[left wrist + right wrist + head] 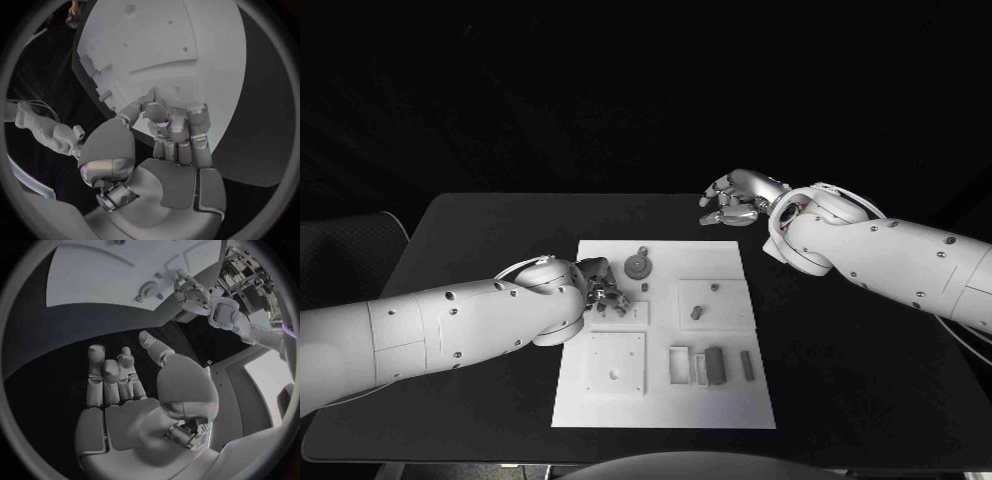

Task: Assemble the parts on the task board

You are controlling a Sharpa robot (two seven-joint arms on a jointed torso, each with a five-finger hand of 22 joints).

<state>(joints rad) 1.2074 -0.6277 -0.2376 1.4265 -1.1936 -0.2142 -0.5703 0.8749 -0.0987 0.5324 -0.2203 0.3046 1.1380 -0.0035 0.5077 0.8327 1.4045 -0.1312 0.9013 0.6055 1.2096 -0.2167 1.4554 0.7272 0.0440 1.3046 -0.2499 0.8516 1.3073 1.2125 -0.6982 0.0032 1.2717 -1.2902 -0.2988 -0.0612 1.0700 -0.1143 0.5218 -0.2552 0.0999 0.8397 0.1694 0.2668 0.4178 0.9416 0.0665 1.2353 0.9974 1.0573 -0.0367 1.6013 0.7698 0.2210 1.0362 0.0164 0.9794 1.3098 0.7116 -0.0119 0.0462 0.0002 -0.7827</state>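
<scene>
The white board [664, 335] lies mid-table [488, 230], small grey parts [715, 365] scattered on it. The left hand [599, 287] rests at its left edge, fingers curled onto a part. The right hand [741, 198] hovers beyond the far edge, fingers apart, empty.

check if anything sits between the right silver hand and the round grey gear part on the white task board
Nothing visible does. The right silver hand hovers over bare black table beyond the white task board's far edge, fingers apart and empty. The round grey gear part lies near that edge; the left hand works nearer the robot.
</scene>
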